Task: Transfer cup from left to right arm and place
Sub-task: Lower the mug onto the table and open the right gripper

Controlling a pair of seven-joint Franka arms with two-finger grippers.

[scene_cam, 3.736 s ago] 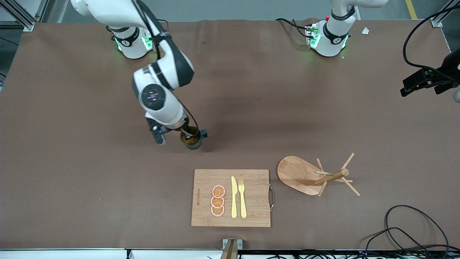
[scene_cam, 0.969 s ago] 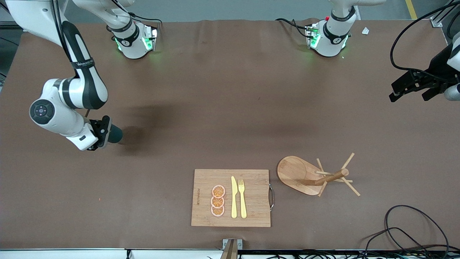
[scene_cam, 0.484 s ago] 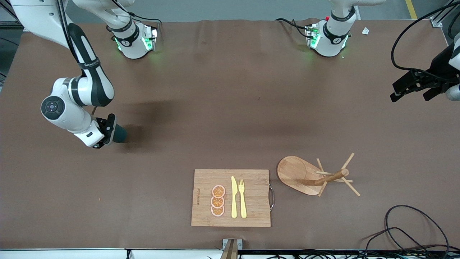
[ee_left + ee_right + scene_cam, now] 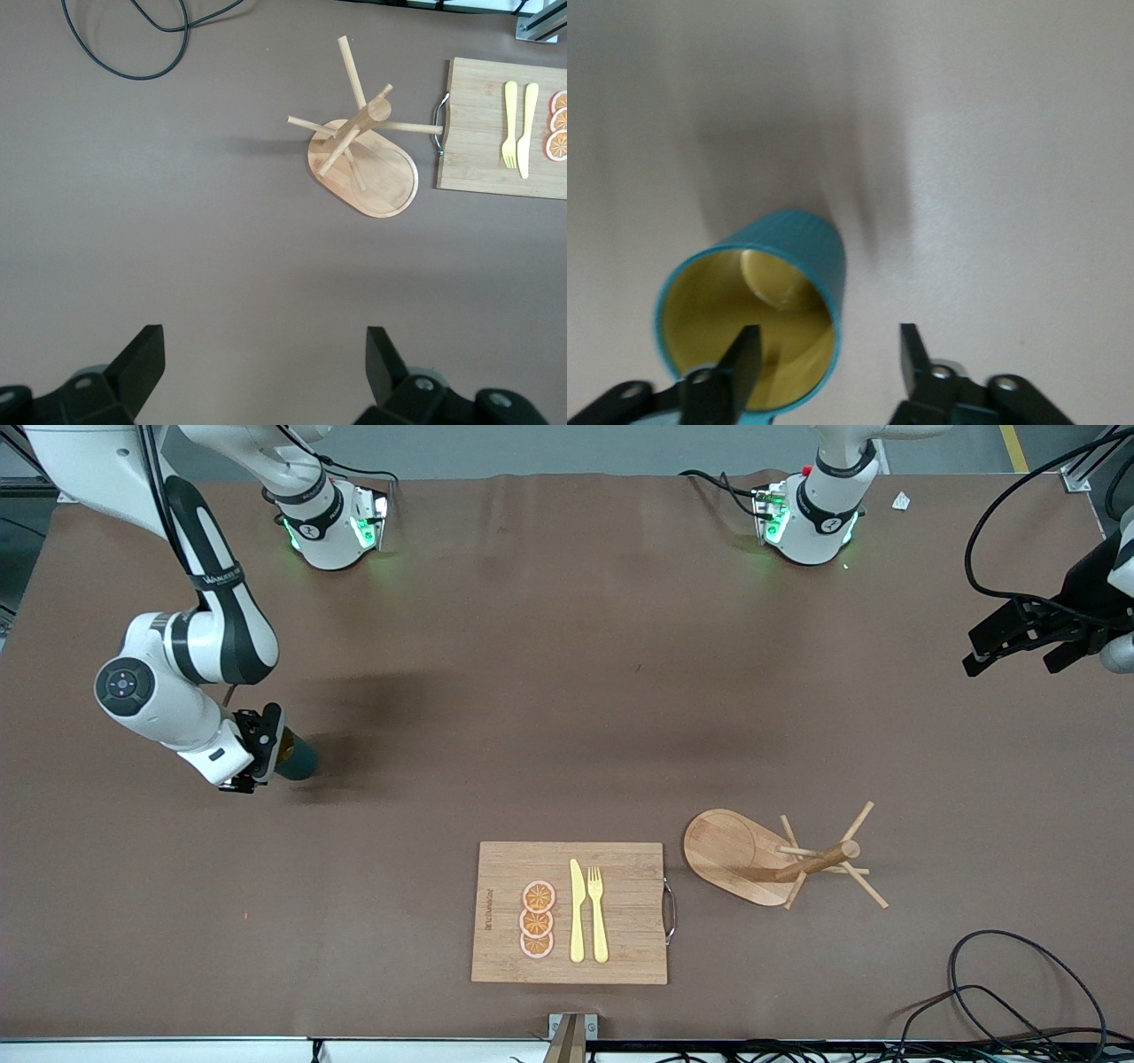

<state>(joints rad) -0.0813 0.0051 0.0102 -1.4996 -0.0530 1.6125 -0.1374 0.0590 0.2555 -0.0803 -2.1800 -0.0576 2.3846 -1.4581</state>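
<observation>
The cup (image 4: 299,758), dark teal with an amber-yellow inside, is low at the table toward the right arm's end, upright. My right gripper (image 4: 262,749) is open at its rim. In the right wrist view, one finger (image 4: 744,354) is inside the cup (image 4: 806,243) and the other stands outside, clear of the wall. I cannot tell whether the cup's base sits flat. My left gripper (image 4: 1013,657) waits open and empty in the air over the left arm's end of the table; its wrist view shows the gripper (image 4: 263,341) over bare table.
A wooden peg rack (image 4: 780,857) stands nearer the front camera, and shows as the rack (image 4: 363,150) in the left wrist view. Beside it lies a cutting board (image 4: 620,868) with a yellow knife, a fork and three orange slices. Black cables (image 4: 1019,992) lie at the front corner.
The right gripper's fingers have spread from shut on the cup's wall to open. Hand and cup moved well away from the table's middle. The left arm has barely moved.
</observation>
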